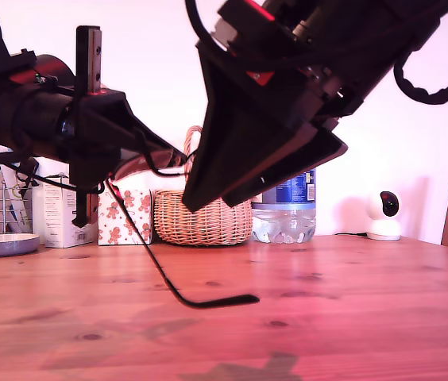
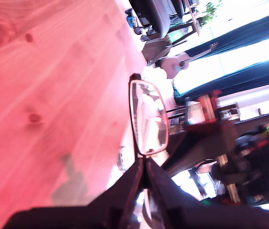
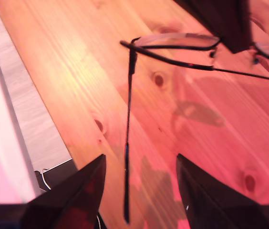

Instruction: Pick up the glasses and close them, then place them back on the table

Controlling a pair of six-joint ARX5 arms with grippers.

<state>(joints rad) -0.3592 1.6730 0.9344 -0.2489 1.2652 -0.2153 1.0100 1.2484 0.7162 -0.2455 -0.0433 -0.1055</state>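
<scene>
A: Where are the glasses [image 2: 148, 119] right now?

B: Off the table [image 1: 351, 317], held in the air. My first gripper [image 2: 144, 164] is pinched together on the frame at the lens edge — the lens stands straight out past its tips. One temple arm [image 3: 127, 157] hangs open, running back toward my second gripper [image 3: 139, 183], whose fingers [image 3: 84, 191] are spread apart with that temple between them, not touching it.

A: So the fold is the step in hand?

B: I'd judge so. The temple's tip lies right between the spread fingers. Better to push it with one finger, sweeping toward the lens, than to clamp it — a thin metal arm like this would bend or twist at the hinge.

A: And the holding side?

B: Keep it firm and level; the frame may pivot in the pinch if the push is off the hinge's line.
</scene>
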